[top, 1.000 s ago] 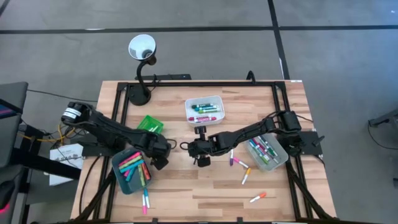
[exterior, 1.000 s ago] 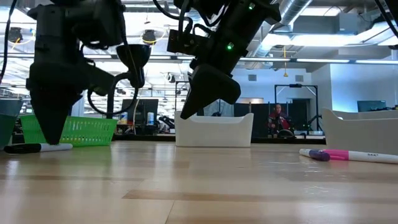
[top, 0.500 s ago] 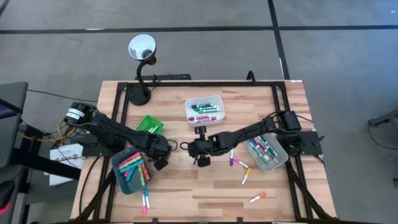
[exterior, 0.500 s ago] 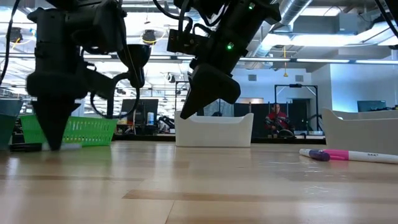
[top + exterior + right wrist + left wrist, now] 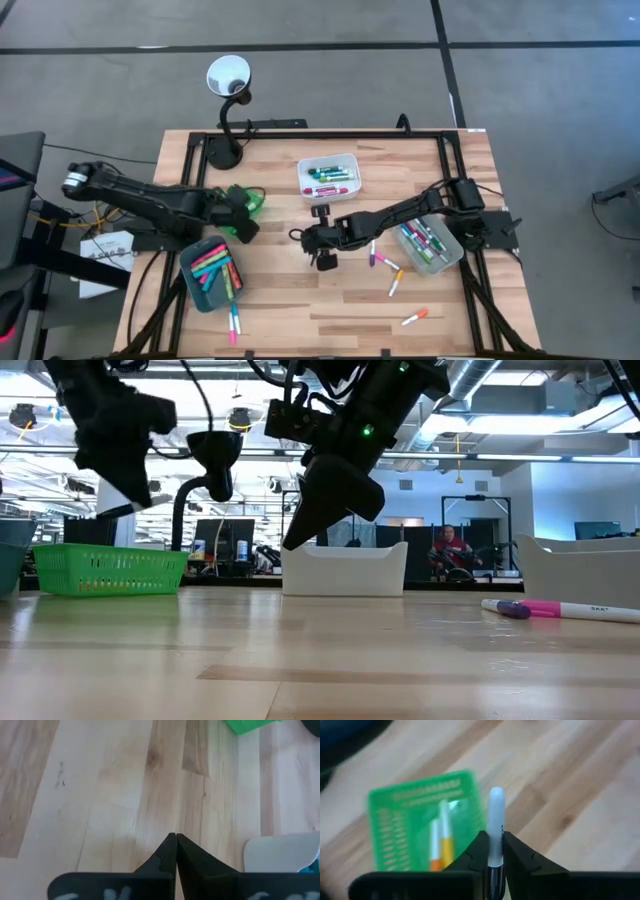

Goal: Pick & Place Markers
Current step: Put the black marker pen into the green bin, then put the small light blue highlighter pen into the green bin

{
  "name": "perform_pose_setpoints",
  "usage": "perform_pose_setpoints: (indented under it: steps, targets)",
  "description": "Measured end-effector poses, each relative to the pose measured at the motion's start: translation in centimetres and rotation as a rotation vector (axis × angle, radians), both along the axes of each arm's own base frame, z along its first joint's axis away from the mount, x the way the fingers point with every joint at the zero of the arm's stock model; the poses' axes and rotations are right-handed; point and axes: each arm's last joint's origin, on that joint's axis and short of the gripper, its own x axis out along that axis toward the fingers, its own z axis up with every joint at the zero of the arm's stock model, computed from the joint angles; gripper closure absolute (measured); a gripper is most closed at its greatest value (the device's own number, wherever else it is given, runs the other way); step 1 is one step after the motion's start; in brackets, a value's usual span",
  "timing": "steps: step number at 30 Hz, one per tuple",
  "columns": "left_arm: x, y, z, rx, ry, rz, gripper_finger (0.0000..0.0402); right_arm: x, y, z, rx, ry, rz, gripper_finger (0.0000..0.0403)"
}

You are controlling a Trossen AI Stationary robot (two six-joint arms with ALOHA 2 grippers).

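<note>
My left gripper hangs over the near edge of the green tray, shut on a marker with a white barrel. In the left wrist view the green tray holds two markers with orange and white on them. My right gripper is shut and empty above the middle of the table; the right wrist view shows its fingertips together over bare wood. Loose markers lie on the table to the right of it. My left gripper pinches the marker's barrel between its two fingers. The marker's white end sticks out beyond the fingertips. The marker is lifted clear of the table, above the green tray's edge.
A teal tray with several markers sits near the left front, with two markers beside it. A white tray stands at the middle back, a clear grey tray at the right, and a lamp at the back left.
My left gripper has taken hold of a marker that lay on the table beside the teal tray. It has lifted the marker clear and carried it up and toward the far left, over the green tray. My right gripper has stayed still.
</note>
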Motion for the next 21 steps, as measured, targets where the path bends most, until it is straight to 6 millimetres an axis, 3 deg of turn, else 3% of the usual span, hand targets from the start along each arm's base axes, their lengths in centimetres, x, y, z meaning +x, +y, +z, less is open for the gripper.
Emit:
perform_pose_setpoints:
  steps: [8, 11, 17, 21]
  targets:
    - [-1.8, 2.1, -4.0, -0.066, 0.162, 0.097, 0.0297, 0.0, 0.2, 0.0, 0.041, 0.002, 0.027, 0.0401]
    - [-1.6, 2.4, -4.2, -0.058, 0.182, 0.095, 0.0274, 0.0, 0.2, 0.0, 0.041, 0.002, 0.027, 0.0402]
    - [0.0, 1.8, -1.2, -0.105, 0.087, 0.002, 0.0258, 0.0, 0.1, 0.0, 0.041, 0.002, 0.027, 0.0401]
    - [1.6, -0.1, 1.4, -0.177, -0.070, -0.162, 0.0258, 0.0, 0.1, 0.0, 0.042, 0.002, 0.027, 0.0402]
